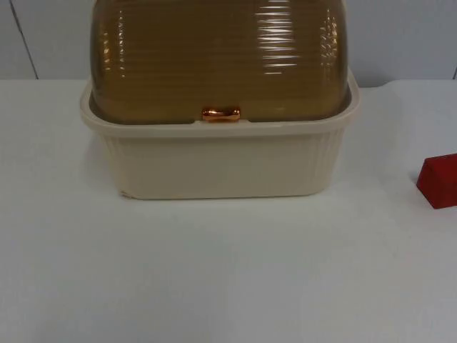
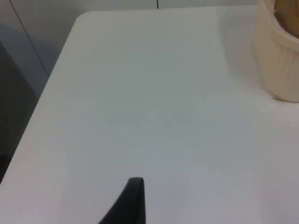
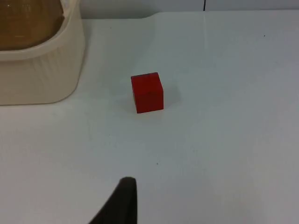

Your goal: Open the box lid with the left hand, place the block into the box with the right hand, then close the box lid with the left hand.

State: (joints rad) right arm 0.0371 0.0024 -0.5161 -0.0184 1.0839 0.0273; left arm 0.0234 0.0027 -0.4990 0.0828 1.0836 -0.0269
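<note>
We see the box [image 1: 218, 161], a cream ribbed tub, standing on the white table [image 1: 228, 271] toward twelve o'clock in the top view, close to the grey partition wall [image 1: 400, 36]. Its amber translucent lid [image 1: 218, 53] is down, domed over the tub and seated inside the cream rim, with a small copper-coloured handle [image 1: 221, 113] at the middle of its front edge. The red block [image 1: 438, 180] lies on the table at about three o'clock of the box, well apart from it and cut off by the picture's edge. In the right wrist view we see the whole block [image 3: 147, 92] resting flat on the table, a little way beside the box's rounded corner [image 3: 42, 70], touching nothing. The right pincer [image 3: 122, 203] hovers over bare table short of the block, with one black fingertip in sight, so we cannot tell whether it is spread or pressed together. The left pincer [image 2: 131, 203] hangs over bare table on the box's other side, the tub's ribbed corner [image 2: 278, 60] ahead of it and apart from it; there too one fingertip shows, and we cannot tell its state. Neither pincer touches the box, the lid or the block.
</note>
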